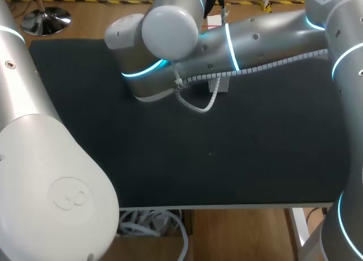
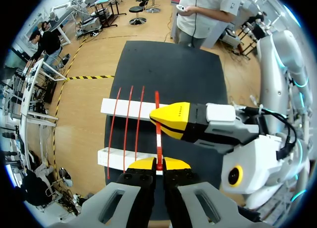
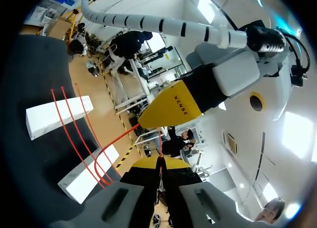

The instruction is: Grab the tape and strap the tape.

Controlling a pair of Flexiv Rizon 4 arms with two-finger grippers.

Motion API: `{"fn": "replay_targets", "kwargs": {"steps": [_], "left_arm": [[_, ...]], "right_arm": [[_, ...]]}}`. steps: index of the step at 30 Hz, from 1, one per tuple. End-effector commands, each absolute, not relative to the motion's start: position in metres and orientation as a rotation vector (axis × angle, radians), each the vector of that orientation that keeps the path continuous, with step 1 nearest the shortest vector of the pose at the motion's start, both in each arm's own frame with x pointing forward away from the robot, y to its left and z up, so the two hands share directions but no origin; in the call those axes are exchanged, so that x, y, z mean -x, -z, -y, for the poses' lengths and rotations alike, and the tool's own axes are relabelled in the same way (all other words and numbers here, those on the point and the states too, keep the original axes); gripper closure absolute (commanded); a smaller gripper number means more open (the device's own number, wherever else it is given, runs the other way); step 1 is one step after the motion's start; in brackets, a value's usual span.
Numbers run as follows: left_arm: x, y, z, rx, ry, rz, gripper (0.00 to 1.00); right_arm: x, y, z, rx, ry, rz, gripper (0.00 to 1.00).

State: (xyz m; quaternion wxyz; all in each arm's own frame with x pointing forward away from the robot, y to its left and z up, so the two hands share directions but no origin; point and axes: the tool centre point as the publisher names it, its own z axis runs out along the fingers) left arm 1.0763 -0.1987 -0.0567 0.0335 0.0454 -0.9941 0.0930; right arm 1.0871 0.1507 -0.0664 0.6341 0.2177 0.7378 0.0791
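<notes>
Yellow tips pressed together, the left gripper (image 2: 159,164) pinches a strand of red tape (image 2: 157,100) right over the near white bar (image 2: 116,158) on the black mat (image 2: 193,74). Straight ahead, at the left gripper's twelve o'clock, the right gripper (image 2: 154,120) comes in from three o'clock. Its tips are closed on the same strand, between the two bars. Beyond it the strand runs on over the far white bar (image 2: 124,108), which lies parallel to the near one. Three more red strands (image 2: 126,126) span both bars side by side at the held strand's nine o'clock, reaching just past the near bar. In the right wrist view, the right gripper's fingers meet on the red strand, with the left gripper's yellow tip just ahead at twelve o'clock. From overhead, the right arm (image 1: 266,31) stretches from three o'clock across the mat toward twelve o'clock, covering both grippers. Only a scrap of white bar shows under it. The left arm (image 1: 51,181) fills the corner at eight o'clock.
</notes>
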Motion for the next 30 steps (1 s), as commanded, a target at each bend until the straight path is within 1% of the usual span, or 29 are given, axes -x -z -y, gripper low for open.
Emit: {"fn": "replay_targets", "kwargs": {"steps": [1,30], "left_arm": [[-1.076,0.056,0.199,-0.139,-0.282,3.057,1.00],[-1.076,0.056,0.199,-0.139,-0.282,3.057,1.00]], "right_arm": [[-1.088,0.064,-0.152,-0.511,-0.167,-1.682,1.00],[-1.089,0.058,-0.141,-0.466,-0.134,-1.632,1.00]]}}
